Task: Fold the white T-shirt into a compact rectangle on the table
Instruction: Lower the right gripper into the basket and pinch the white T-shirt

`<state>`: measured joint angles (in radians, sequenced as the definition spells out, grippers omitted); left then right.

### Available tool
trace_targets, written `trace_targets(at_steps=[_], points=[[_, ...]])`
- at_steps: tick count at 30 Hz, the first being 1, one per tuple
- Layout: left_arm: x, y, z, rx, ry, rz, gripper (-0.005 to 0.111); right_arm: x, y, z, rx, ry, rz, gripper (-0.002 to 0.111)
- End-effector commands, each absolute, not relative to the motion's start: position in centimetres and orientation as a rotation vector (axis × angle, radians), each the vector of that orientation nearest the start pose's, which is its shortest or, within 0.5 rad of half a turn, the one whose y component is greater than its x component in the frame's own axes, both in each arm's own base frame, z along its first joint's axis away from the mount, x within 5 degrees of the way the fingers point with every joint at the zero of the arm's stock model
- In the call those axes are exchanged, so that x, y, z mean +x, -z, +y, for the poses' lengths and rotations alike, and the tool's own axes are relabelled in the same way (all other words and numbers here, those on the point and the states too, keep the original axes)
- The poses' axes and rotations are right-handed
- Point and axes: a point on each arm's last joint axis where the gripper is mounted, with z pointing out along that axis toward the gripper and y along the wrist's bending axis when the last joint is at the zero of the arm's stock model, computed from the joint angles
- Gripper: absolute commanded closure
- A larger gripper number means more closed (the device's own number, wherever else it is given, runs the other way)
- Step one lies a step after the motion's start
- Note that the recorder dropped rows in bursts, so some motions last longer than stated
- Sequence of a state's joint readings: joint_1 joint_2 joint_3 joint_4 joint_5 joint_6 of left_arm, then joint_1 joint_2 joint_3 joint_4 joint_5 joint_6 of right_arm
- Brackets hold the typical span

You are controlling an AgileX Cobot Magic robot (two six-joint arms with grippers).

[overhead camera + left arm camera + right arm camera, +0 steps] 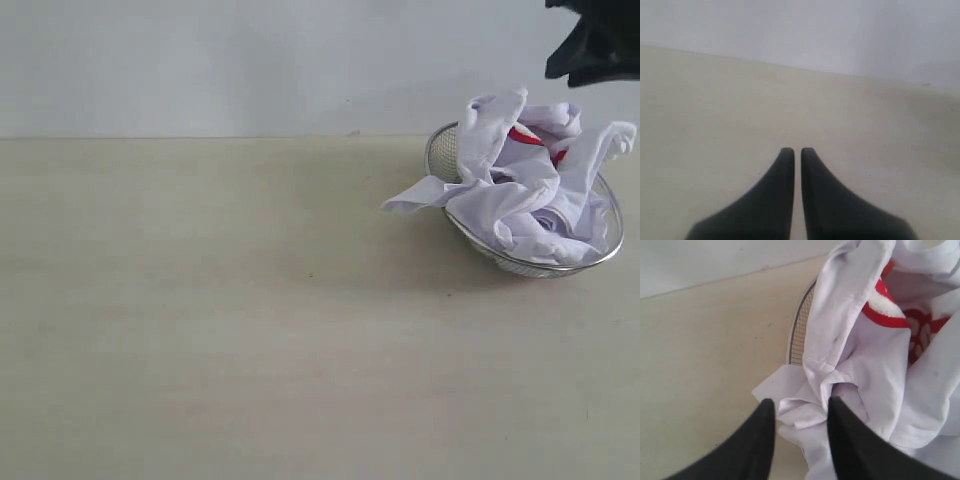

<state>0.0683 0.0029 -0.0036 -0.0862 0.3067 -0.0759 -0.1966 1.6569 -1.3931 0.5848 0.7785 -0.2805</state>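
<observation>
Right hand (801, 402) is hanging above the white T-shirt (520, 190) with its jaws spread, gripping nothing that I am seeing. That shirt is sitting crumpled in the wire-mesh basket (438, 152), red lettering showing among the folds, one flap spilling over the rim onto the tabletop (200, 330). Left hand (797, 152) is hovering over the tabletop, jaws pressed together.
</observation>
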Motion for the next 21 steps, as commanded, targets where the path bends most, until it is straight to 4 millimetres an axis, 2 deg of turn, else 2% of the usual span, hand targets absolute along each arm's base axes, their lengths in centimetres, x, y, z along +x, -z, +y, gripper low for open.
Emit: trace_targets(at_steps=[1,3,6,13,21], points=[[5.5,-18.7,0.2,-0.19,0.088,1.766,0.102,39.2,-27.8,-3.9,0.277,-0.522,2.42,0.053],[5.5,-18.7,0.2,-0.19,0.088,1.766,0.102,40.1,-26.0,-4.2,0.307,-0.526,2.438,0.054],[5.5,-18.7,0.2,-0.19,0.088,1.766,0.102,41.6,-24.6,-4.4,0.303,-0.537,2.466,0.055],[5.5,-18.7,0.2,-0.19,0.088,1.766,0.102,45.0,-24.0,-4.8,0.343,-0.607,2.409,0.055],[5.5,-18.7,0.2,-0.19,0.088,1.766,0.102,47.4,-20.5,-5.3,0.405,-0.629,2.436,0.055]])
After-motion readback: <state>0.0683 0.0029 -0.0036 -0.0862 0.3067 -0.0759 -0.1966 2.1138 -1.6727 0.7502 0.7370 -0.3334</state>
